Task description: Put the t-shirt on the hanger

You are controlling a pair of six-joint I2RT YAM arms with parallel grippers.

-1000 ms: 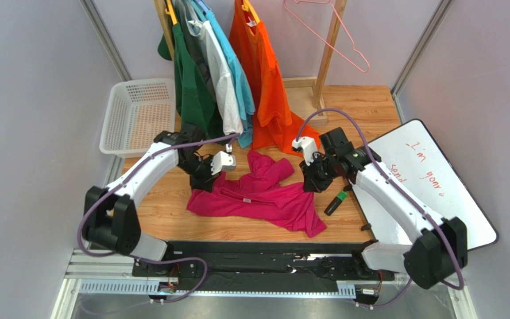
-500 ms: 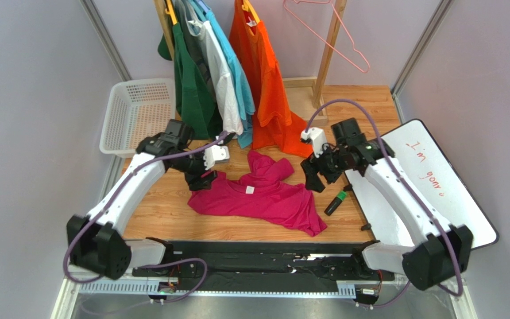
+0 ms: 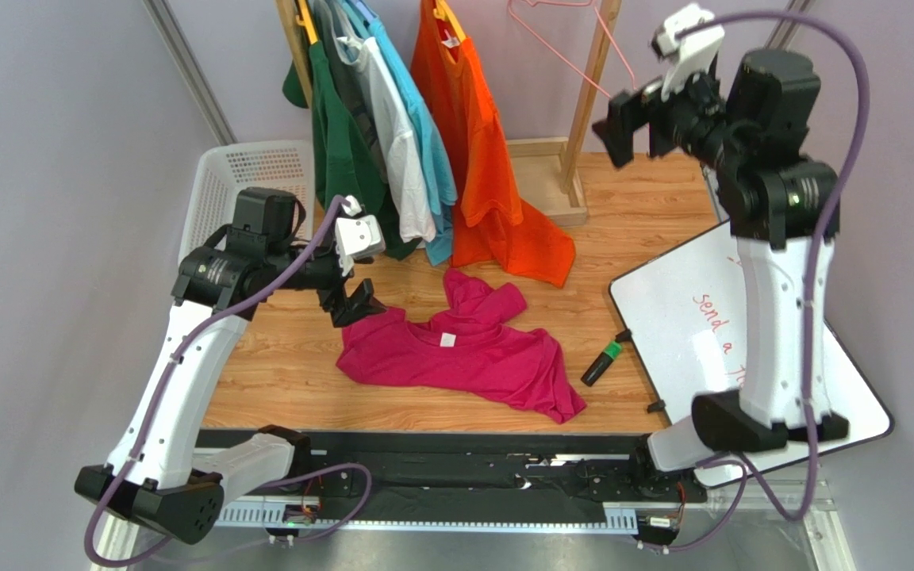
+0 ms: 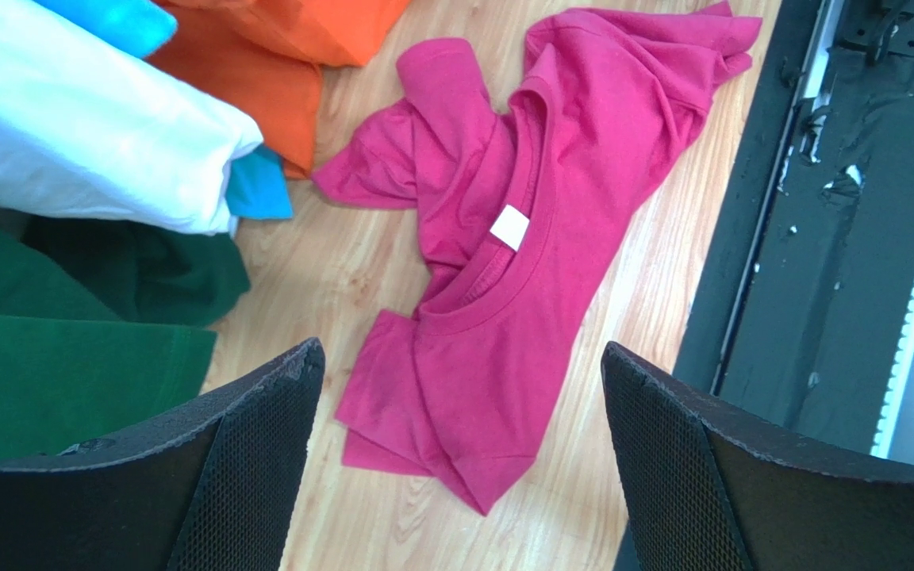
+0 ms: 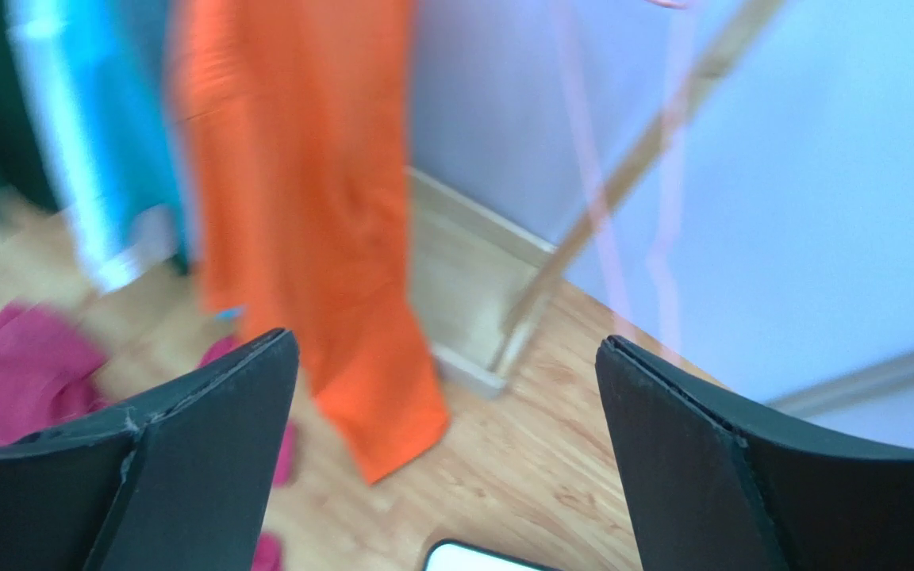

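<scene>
Left fingers (image 4: 235, 476) stand wide, empty, above the t-shirt (image 3: 456, 357), which lies crumpled on the bench (image 3: 283, 387), neck label up. Right fingers (image 5: 712, 500) stand wide, empty, high near the hanger (image 3: 560, 51), which hangs bare on the rack (image 3: 581, 131), right of the orange shirt (image 3: 474, 143).

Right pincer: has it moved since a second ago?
Yes. The right pincer swung from beside the green marker to the far end, now open next to the hanger and wooden rack post.
</scene>
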